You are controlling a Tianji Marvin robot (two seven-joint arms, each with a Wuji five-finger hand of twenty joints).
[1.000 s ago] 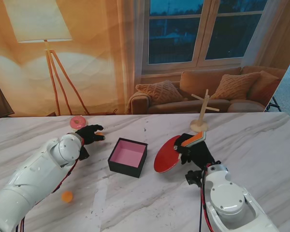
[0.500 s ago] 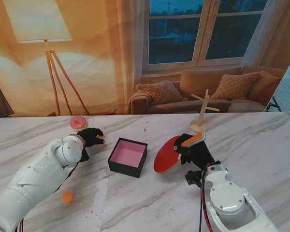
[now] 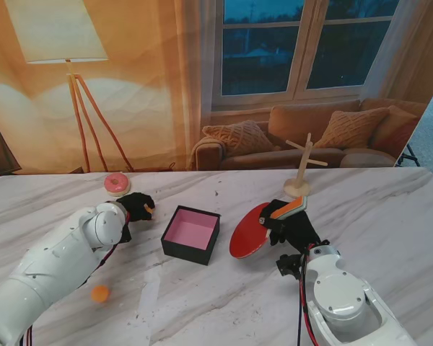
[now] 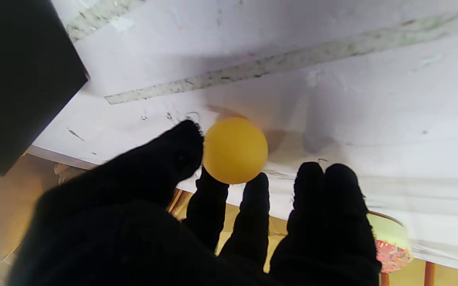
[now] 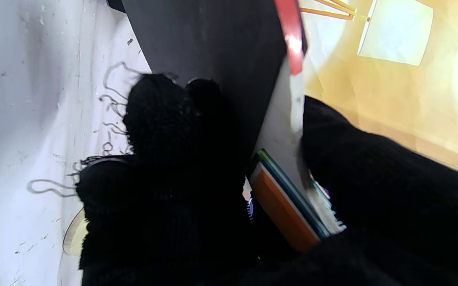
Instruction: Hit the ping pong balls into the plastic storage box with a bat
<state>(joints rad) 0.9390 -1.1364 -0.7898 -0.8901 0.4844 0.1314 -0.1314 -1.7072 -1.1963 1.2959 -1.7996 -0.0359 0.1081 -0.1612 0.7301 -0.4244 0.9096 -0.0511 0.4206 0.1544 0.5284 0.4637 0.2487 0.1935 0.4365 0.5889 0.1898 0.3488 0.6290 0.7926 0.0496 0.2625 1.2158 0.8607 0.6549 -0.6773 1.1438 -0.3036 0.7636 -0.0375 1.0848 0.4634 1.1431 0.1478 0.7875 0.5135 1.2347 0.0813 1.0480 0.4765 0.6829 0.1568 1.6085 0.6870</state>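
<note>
An orange ping pong ball (image 4: 235, 150) lies, not yet gripped, between the thumb and fingertips (image 4: 253, 194) of my black-gloved left hand (image 3: 135, 205), to the left of the box; in the stand view only a sliver of the ball (image 3: 149, 210) shows. A second orange ball (image 3: 99, 293) lies on the table nearer to me, beside my left forearm. The black storage box (image 3: 191, 234) with a pink inside sits mid-table. My right hand (image 3: 290, 222) is shut on the orange handle (image 5: 280, 206) of the red bat (image 3: 247, 231), whose blade rests just right of the box.
A pink sprinkled donut (image 3: 116, 182) lies just beyond my left hand. A small wooden peg stand (image 3: 299, 179) rises behind the bat. The white marble table (image 3: 390, 216) runs to the far edge, where a printed living-room backdrop stands.
My left hand has begun to close around the ball and drawn slightly nearer to me. The right hand, bat, box and loose ball have not moved.
</note>
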